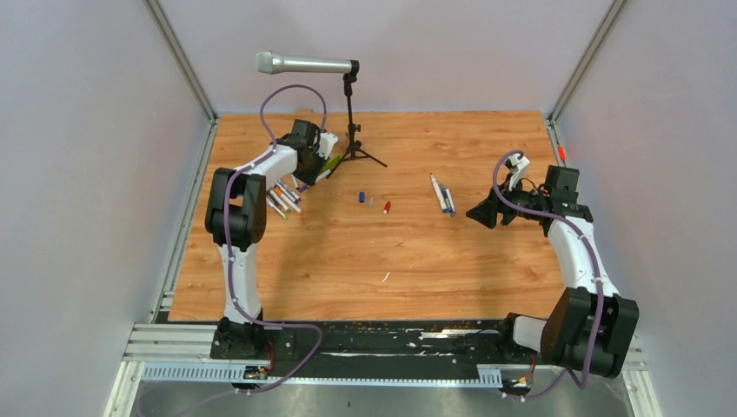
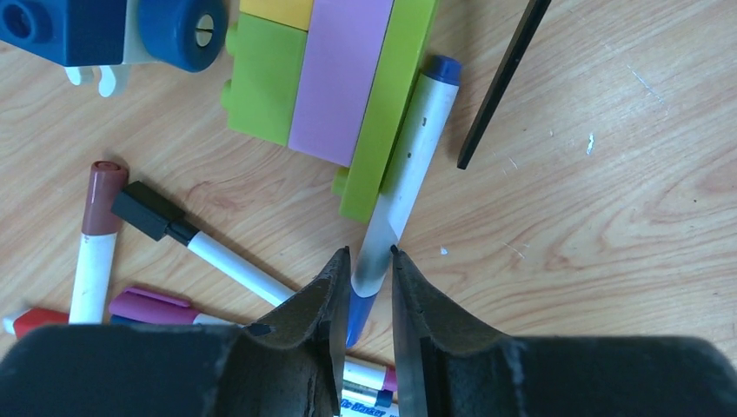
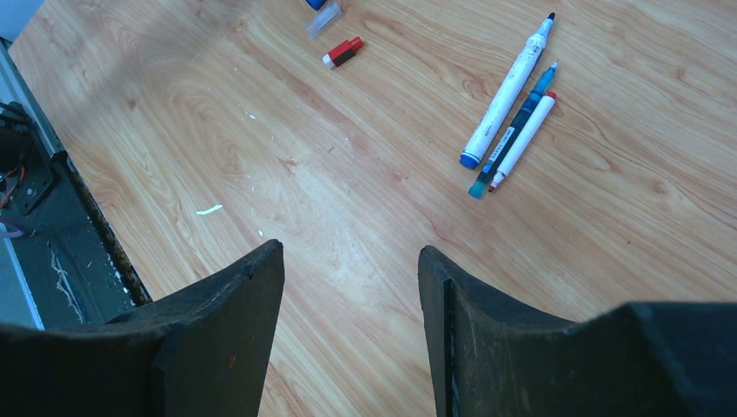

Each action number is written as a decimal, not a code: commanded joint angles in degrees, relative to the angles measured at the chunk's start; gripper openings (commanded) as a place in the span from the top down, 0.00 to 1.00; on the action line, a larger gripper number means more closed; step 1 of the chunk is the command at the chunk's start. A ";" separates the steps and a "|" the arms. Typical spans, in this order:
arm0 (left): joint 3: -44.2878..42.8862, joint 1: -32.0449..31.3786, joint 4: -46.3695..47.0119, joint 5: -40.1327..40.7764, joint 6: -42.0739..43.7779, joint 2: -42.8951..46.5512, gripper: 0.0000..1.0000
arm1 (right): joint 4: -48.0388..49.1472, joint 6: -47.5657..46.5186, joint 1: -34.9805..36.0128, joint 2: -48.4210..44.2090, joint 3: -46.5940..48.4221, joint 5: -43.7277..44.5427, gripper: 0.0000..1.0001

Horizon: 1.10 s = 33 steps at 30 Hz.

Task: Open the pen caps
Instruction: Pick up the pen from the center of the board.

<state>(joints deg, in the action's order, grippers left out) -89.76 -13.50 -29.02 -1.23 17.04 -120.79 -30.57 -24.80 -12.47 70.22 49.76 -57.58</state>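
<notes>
My left gripper (image 2: 370, 252) is closing on the lower barrel of a grey pen (image 2: 401, 174) with blue ends, which lies on the wood beside a green block. More capped pens lie to its left: brown (image 2: 102, 187), black (image 2: 149, 211), purple (image 2: 148, 306) and red (image 2: 35, 320). In the top view the left gripper (image 1: 320, 167) is at the far left by that pen cluster (image 1: 283, 198). Three loose pen caps, blue (image 1: 361, 197), pale (image 1: 371, 201) and red (image 1: 387, 207), sit mid-table. My right gripper (image 3: 351, 252) hangs open and empty, near three uncapped pens (image 3: 508, 100).
A silver microphone (image 1: 306, 63) on a black tripod stand (image 1: 351, 130) is at the back; one tripod leg (image 2: 504, 78) runs close to the grey pen. Stacked toy blocks (image 2: 339, 78) and a blue toy piece (image 2: 113, 30) lie against the pens. Grey walls enclose the table.
</notes>
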 commanded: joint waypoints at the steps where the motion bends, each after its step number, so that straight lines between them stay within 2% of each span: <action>1: -2.36 0.48 -0.79 -2.29 0.35 -1.63 0.70 | 1.59 -1.73 -0.27 0.53 -0.06 -1.40 0.41; 13: -0.07 1.10 -3.04 -5.17 -2.14 -1.50 0.73 | 1.30 -1.88 -0.38 -0.09 0.16 -1.65 0.41; 17: 2.95 1.10 -2.29 -4.39 -3.67 0.60 0.87 | 1.18 -1.91 -0.61 -0.42 0.25 -2.05 0.41; 24: 8.90 1.10 1.55 -3.10 -6.13 11.15 1.00 | 1.13 -1.81 -1.06 -1.00 0.23 -2.88 0.41; 33: 18.39 1.11 2.47 -5.69 -9.76 24.73 1.00 | 1.11 -1.83 -1.26 -1.62 0.16 -3.63 0.41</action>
<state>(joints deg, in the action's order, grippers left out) -75.02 -12.71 -27.88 -4.64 10.35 -103.81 -30.57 -25.21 -13.34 70.24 49.76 -58.57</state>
